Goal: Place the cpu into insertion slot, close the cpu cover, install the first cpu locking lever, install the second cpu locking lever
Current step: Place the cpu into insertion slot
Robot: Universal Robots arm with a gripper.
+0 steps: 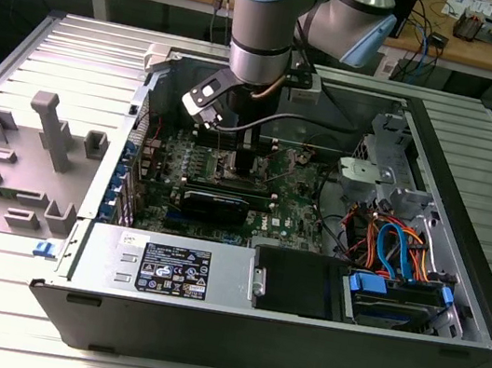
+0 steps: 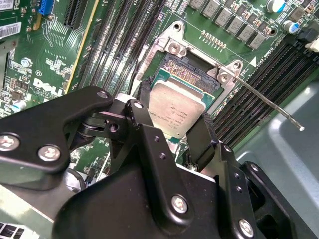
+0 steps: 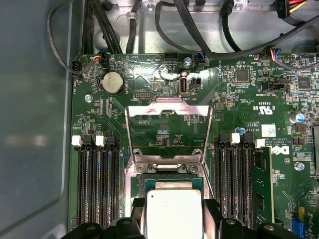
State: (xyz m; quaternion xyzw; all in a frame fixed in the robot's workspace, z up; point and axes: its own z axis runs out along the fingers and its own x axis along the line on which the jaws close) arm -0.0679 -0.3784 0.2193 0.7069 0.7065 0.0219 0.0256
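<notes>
My end effector (image 2: 174, 117) was closed narrowly on the cpu (image 3: 172, 213), one finger (image 2: 143, 107) on each of two opposite edges, the silver top facing up toward the wrist. I held it low over the green motherboard (image 3: 239, 99), inside the open computer case (image 1: 295, 343).

The insertion slot (image 2: 185, 68) lay directly below my fingertips and reached a little past them. In the second wrist view a strip of its dark pin field showed beyond the chip's far edge, so I judged the cpu not yet square over the socket, sitting slightly short of it on my side. Whether the chip's underside already touched the socket I could not tell. Its edges ran close to parallel with the silver rim, so the offset looked like a small shift and not a twist.

The cpu cover (image 3: 167, 105) stood swung open beyond the slot, on the far side from my fingers, with the board visible through its window. A locking lever (image 2: 269, 102) angled out free to one side of my fingers. The long black memory slots (image 3: 94, 184) flanked the socket on both sides, just beside my fingers.
</notes>
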